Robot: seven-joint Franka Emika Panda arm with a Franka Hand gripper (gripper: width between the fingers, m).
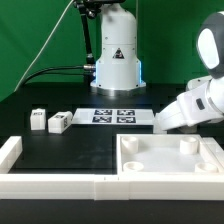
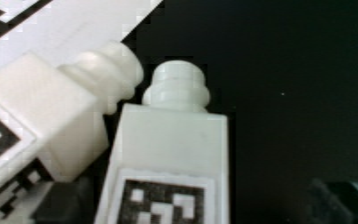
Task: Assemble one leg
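**A:** Exterior view first. Where are the legs?

**B:** Two lie on the table (image 1: 75, 142) at the exterior view's left: the outer leg (image 1: 37, 120), and just beside it the inner leg (image 1: 59, 122). The marker board (image 1: 112, 115) is to their right. The tray-like part (image 1: 170, 165) lies near, on the right, and the arm (image 1: 195, 100) hangs over its far edge.

**A:** And the gripper?

**B:** The arm's white body hides its fingers, so I cannot tell from this view whether they are spread or closed.

**A:** Wrist view?

**B:** Two legs fill it, side by side, touching or nearly so. The tagged leg (image 2: 167, 140) has its tag facing the camera, and the neighbour leg (image 2: 48, 115) shows a rounded peg end. I cannot tell whether these are the same pair. Both fingertips show at the bottom edge, spread apart.

**A:** What could go wrong?

**B:** Crowding, I judge. With the legs that close, a descending finger could land on the neighbour leg, shove both askew or pinch the two together. A grip taken near the peg end could also tilt the leg and spoil its seating.
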